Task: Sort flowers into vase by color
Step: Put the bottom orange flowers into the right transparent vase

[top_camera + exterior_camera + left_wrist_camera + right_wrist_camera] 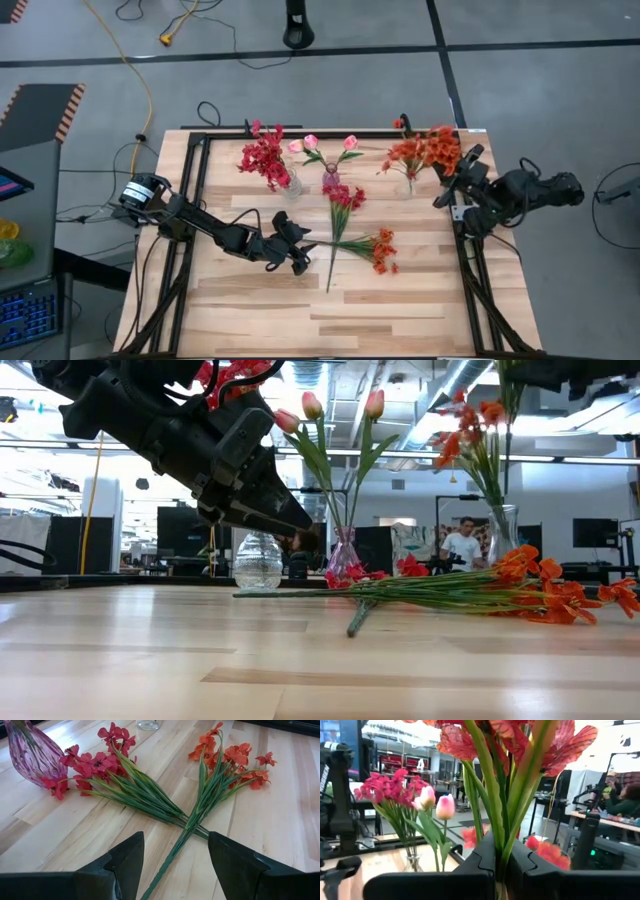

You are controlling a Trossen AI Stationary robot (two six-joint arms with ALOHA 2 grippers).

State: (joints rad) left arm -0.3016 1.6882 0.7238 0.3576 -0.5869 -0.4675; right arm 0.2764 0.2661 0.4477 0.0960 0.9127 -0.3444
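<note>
Two sprigs lie crossed on the table: a red one and an orange one. My left gripper is open and hovers above the orange one's stem end, one finger on each side, pointing down at a slant. At the far side stand a clear vase with red flowers, a purple vase with pink tulips, and a clear vase with orange flowers. My right gripper is shut on green stems beside that orange bunch. My right gripper pinches several green stems of an orange sprig between its two fingers, below the blossoms. The fingers come level from the table's right side and lie across the upright stems. The stems' lower ends are hidden by the fingers.
A black frame runs along the table's left, far and right sides. The near half of the wooden table is mostly bare. People sit in the room behind the table.
</note>
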